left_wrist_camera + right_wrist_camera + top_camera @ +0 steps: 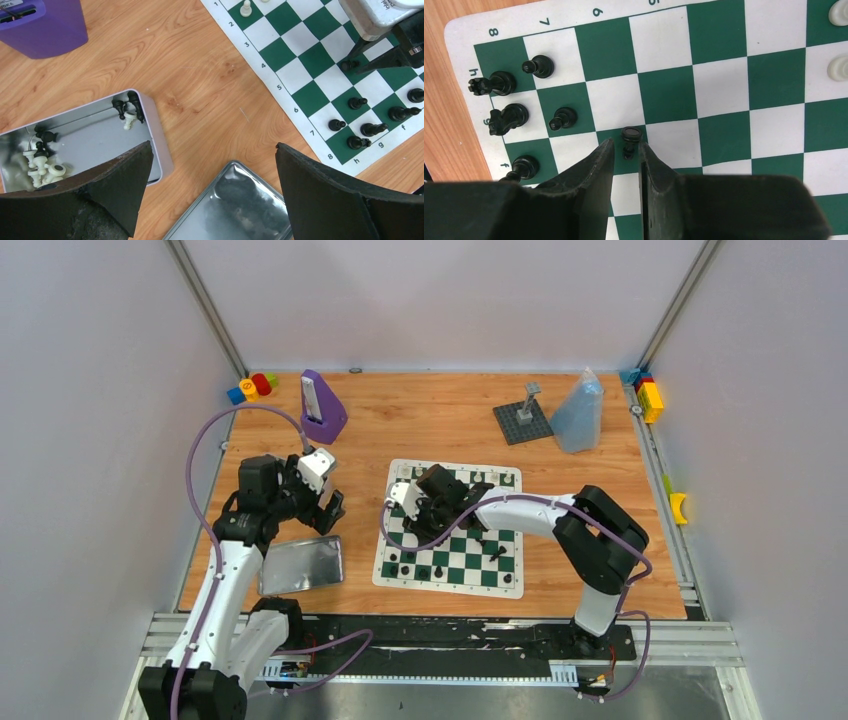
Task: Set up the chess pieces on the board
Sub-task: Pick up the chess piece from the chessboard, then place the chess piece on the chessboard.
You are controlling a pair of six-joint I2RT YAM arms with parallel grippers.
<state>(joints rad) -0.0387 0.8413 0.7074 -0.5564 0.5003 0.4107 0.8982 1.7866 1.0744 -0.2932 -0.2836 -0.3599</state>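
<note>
A black pawn (630, 140) lies tilted at the very tips of the right gripper (626, 146), its round base pointing away from the fingers. The fingers are drawn close on either side of its slim end with a narrow gap. I cannot tell whether they actually pinch it. Below them is the board (569, 17). Ahead and to the left of this gripper, other black chess pieces (506, 119) stand along the board's marked edge rows, and two white pawns (839, 67) stand far to its right.

The left gripper (213, 150) hangs over the desk (200, 75) with its jaws spread wide. An open tin (156, 142) holding loose black and white pieces is on its left, and a shiny lid (235, 200) lies directly beneath it.
</note>
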